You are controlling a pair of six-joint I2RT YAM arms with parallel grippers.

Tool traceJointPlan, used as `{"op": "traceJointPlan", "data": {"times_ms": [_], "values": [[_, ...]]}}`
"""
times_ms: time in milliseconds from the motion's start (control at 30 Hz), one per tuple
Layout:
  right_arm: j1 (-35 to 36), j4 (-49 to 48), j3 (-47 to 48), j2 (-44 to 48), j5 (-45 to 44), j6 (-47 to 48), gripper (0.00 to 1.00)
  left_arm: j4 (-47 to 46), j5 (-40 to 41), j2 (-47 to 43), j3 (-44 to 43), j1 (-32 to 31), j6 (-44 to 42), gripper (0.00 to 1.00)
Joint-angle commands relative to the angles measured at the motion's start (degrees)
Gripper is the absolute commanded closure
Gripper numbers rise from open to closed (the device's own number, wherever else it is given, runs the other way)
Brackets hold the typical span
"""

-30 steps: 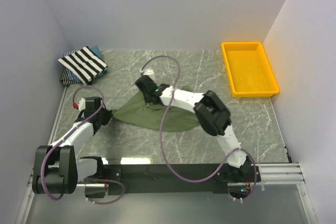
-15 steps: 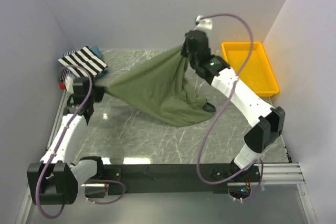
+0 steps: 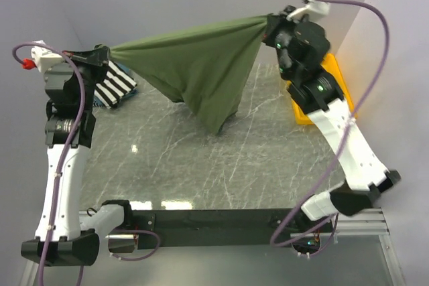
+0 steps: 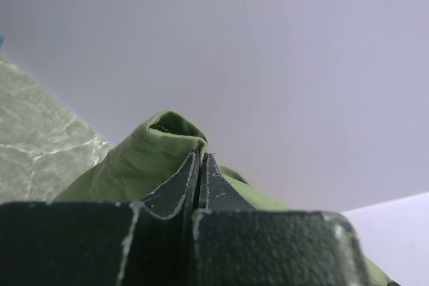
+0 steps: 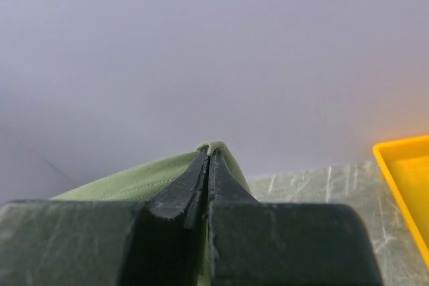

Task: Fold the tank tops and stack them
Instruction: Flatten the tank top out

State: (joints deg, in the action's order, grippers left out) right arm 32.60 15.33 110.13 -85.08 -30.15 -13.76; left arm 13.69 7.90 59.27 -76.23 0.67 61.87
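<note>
Fabric is bunched in the left gripper [image 3: 100,55], which is clamped tight on it high above the desk's far-left corner. In the wrist view a fold of green pokes out past the closed tips. Beneath it, in that corner, lies the striped tank top [image 3: 115,84], already folded. The olive-green tank top [image 3: 201,65] spans the far edge, stretched taut along the top, with its loose body drooping to a point over the desk [image 3: 268,159]. The right gripper [image 3: 273,28] pinches the other end shut, up near the far-right corner over the yellow tray [image 3: 337,75].

The likely risk is the thin pinch: pulling the arms wider could slip the hem free and drop the shirt in a heap. Lowered unevenly, the hanging tail could crumple underneath — or sweep the striped one.
</note>
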Motion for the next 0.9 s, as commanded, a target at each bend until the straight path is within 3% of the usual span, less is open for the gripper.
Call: {"op": "traceJointPlan", "data": {"times_ms": [0,200,367,600,767,867], "values": [[-0.78,-6.36,-5.15,9.30,-2.11,1.20,1.00,1.86,0.36,-3.27,-3.58,0.48,-4.82,1.00],[-0.17,-8.92,-14.23,21.17,3.25,-1.01,1.00,6.69,0.45,-6.79,-9.55,-0.05,-7.46,0.99],[-0.08,-5.93,-9.41,23.29,6.33,-0.57,1.00,6.35,-0.78,-6.45,-14.38,-0.23,-7.29,0.99],[-1.56,-5.84,-5.19,15.14,5.36,2.77,1.00,0.73,-3.15,0.92,-16.05,-0.14,-6.58,0.99],[-5.96,-10.84,-2.74,6.96,9.40,2.16,1.00,-3.84,-8.24,15.59,-21.32,-0.14,-9.12,0.99],[-9.12,-11.73,4.61,-1.38,12.48,1.55,1.00,-7.27,-13.77,26.22,-28.87,0.04,-10.27,0.99]]}}
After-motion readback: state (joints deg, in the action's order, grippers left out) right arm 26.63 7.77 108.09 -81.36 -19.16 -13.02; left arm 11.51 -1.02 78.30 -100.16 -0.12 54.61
